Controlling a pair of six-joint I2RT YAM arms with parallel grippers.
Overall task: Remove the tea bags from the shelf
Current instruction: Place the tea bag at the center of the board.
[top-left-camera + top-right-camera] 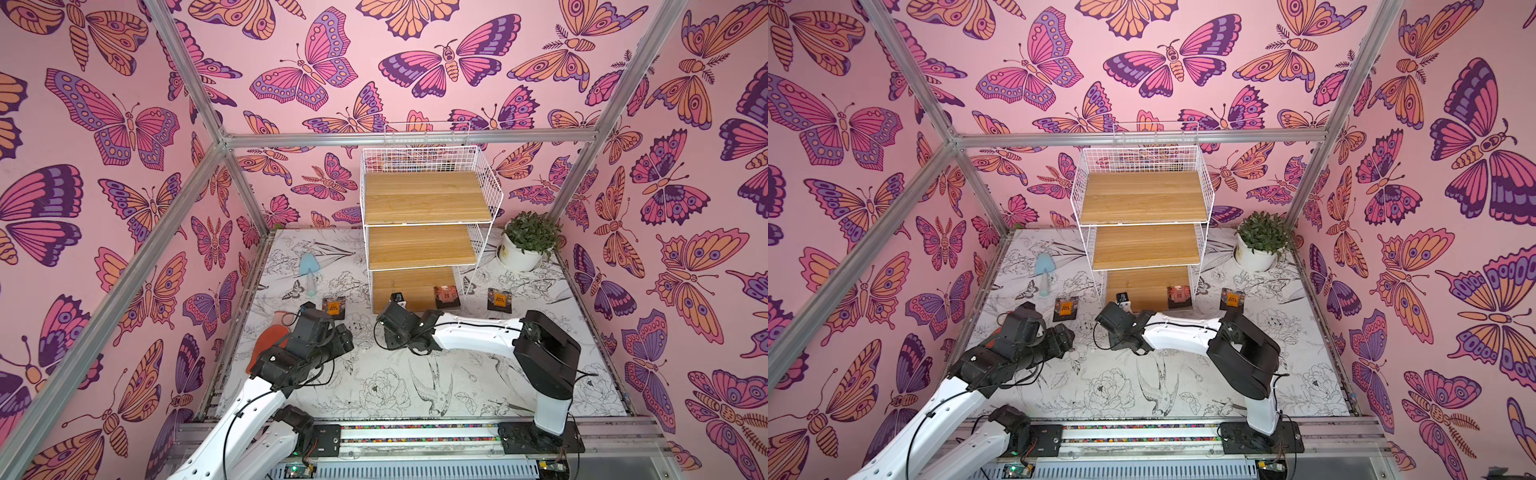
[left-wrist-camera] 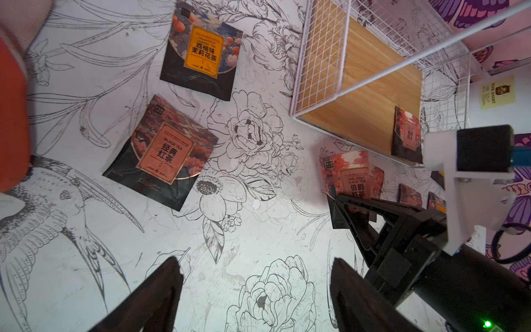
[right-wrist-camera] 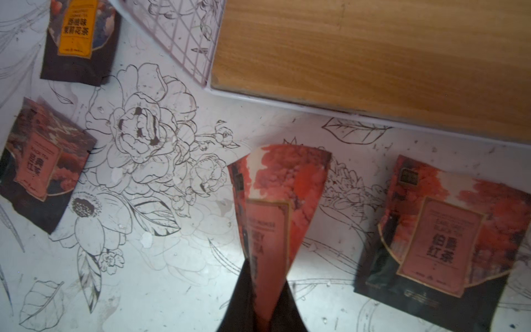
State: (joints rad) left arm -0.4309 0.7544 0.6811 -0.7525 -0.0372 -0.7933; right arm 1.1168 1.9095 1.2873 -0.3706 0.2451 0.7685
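Tea bag in R gripper

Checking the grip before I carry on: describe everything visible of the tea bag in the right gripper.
The held tea bag is a flat sachet, glossy, with a reddish-pink picture front and a label reading Earl Grey Black Tea. The right gripper is shut on one end, curling it. It is off the shelf, in front of its bottom board.

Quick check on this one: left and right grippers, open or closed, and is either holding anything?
Left gripper: open, empty.
Right gripper: closed on a pink-labelled tea bag.
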